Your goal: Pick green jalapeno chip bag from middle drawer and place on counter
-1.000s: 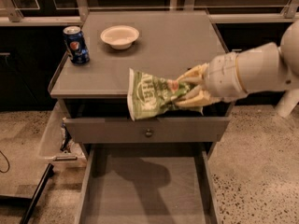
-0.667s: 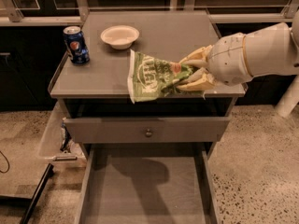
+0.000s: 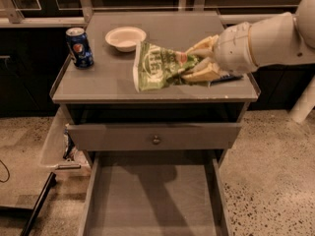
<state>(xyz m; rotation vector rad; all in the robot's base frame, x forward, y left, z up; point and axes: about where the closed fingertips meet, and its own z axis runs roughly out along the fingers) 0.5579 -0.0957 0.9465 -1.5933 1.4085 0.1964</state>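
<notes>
Gripper (image 3: 195, 66) pinches chip bag (image 3: 153, 69) over counter (image 3: 167, 26)

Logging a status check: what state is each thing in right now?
claw: shut on the green jalapeno chip bag, above the counter.
green jalapeno chip bag: crumpled, held by its right end.
middle drawer: pulled open, bottom bare.
soda can: upright, on the counter's left.
bowl: upright, at the counter's back.
</notes>
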